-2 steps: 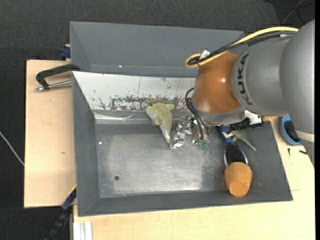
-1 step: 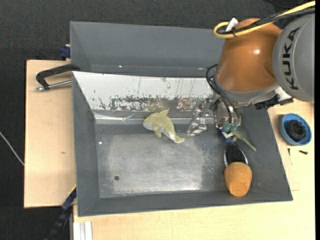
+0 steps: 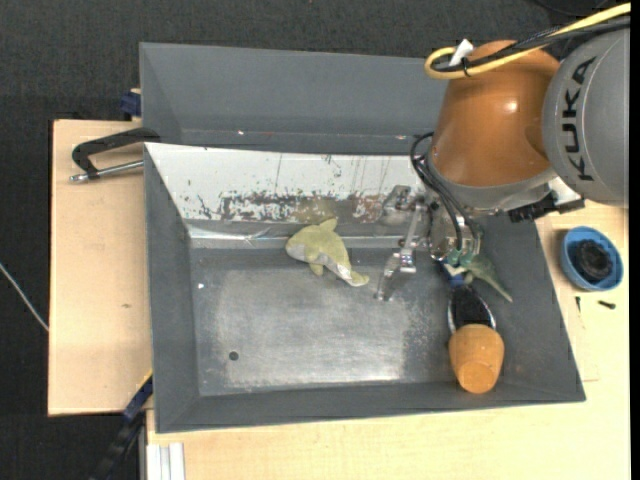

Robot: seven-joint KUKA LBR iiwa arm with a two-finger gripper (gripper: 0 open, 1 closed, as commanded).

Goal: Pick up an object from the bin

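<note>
My gripper (image 3: 393,271) hangs low over the bin floor, right of the middle, under the orange wrist cover. Just to its left lies a pale yellow-green soft toy (image 3: 323,250), shaped like a fish, with its tail end pointing at the gripper; a small gap separates them. To the gripper's right a small green pointed piece (image 3: 487,274) lies against the right wall. Below that sits a black rounded thing (image 3: 469,310), and an orange-brown cork-like cylinder (image 3: 475,359) touches its front end.
The left half and the front middle of the bin floor are bare metal. The arm and its orange cover overhang the bin's back right corner. The right wall slopes close beside the black and orange-brown things.
</note>
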